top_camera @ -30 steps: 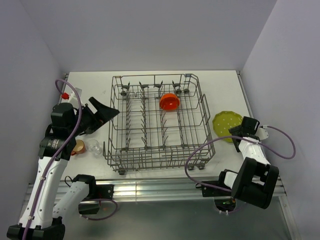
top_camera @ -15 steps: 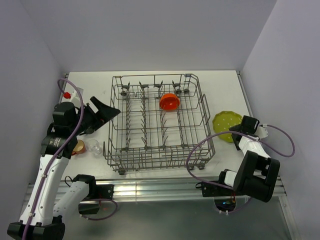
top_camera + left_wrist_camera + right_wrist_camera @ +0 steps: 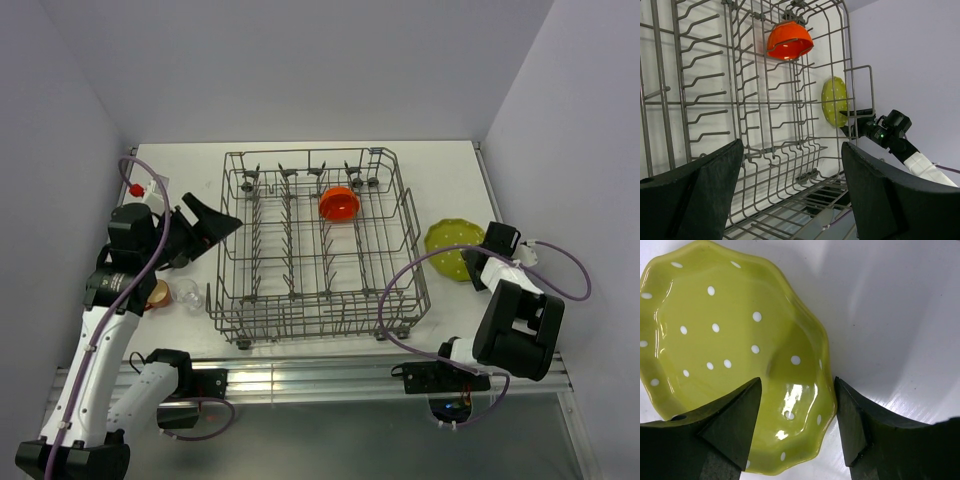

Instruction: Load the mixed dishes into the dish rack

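Observation:
The grey wire dish rack (image 3: 415, 232) stands mid-table and holds the orange bowl (image 3: 339, 203) near its back right; the bowl also shows in the left wrist view (image 3: 789, 42). The yellow-green scalloped plate (image 3: 448, 243) lies on the table right of the rack. My right gripper (image 3: 474, 262) is open, with its fingers astride the plate's near rim (image 3: 825, 405): one over the plate, one over the table. My left gripper (image 3: 207, 222) is open and empty above the rack's left edge. The small orange handled cup (image 3: 157, 293) and the clear glass (image 3: 186, 293) stand left of the rack. The mug and the pale green cup are out of view.
White walls close in the table at the back and both sides. The rack (image 3: 765, 115) fills the left wrist view, with the plate (image 3: 834, 101) and the right arm (image 3: 890, 131) beyond it. A metal rail (image 3: 330, 375) runs along the near edge.
The right wrist has shifted sideways toward the plate's edge, and its cable loop has swung. The left arm has barely moved.

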Tool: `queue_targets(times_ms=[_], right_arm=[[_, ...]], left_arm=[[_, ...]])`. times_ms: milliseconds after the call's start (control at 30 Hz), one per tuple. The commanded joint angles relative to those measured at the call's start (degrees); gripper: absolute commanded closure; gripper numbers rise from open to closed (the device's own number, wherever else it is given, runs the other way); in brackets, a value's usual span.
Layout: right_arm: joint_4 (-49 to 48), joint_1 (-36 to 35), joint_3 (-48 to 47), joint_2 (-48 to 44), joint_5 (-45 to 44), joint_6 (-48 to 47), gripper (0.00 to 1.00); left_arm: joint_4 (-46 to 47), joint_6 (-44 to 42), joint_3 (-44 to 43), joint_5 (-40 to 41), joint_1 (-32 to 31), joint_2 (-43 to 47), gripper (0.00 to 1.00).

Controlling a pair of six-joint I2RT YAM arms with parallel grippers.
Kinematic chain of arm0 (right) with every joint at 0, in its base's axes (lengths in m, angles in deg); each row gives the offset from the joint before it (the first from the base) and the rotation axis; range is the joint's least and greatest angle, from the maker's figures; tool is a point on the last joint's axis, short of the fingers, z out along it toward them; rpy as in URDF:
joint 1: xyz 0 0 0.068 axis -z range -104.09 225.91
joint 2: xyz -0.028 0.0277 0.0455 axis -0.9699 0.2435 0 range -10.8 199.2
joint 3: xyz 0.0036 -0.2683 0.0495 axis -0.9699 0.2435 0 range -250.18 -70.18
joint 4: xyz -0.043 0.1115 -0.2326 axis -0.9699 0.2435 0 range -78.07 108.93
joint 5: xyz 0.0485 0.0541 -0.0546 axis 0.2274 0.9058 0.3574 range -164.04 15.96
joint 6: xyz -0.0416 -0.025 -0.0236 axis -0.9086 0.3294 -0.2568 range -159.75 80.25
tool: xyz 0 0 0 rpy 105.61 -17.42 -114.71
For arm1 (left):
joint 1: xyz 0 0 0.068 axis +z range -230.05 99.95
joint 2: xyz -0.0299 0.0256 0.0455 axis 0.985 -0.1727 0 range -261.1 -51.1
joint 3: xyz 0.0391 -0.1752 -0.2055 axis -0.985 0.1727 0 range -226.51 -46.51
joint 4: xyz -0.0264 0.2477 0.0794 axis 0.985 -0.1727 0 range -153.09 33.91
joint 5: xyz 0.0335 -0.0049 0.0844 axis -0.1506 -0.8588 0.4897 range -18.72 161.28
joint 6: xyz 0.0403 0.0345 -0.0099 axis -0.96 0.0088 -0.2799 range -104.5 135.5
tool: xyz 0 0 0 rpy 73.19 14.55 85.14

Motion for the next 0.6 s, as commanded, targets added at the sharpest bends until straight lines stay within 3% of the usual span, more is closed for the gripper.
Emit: queue_targets(times_ms=[0, 133, 333, 467, 567], right_arm=[[2.83, 0.22, -0.21, 1.43, -0.04, 0.2, 0.33], [3.97, 0.14, -1.17, 2.3, -0.74, -0.33, 0.34], [5.11, 0.14, -1.26, 2.22, -1.71, 0.2, 0.45], [6.17, -0.04, -1.79, 2.57, -2.59, 0.81, 0.47], [6.7, -0.22, -2.14, 2.92, -2.94, 0.9, 0.57]], left_arm=[[3.45, -1.01, 0.84, -0.93, 0.19, 1.0, 0.14], [5.29, 0.22, 2.34, -1.72, 0.19, 1.35, 0.14], [5.47, 0.05, 2.87, -1.81, 0.19, 1.18, 0.14], [5.21, -0.3, 2.34, -1.81, 0.19, 1.0, 0.14], [5.12, -0.3, 2.08, -1.9, 0.19, 1.0, 0.14]])
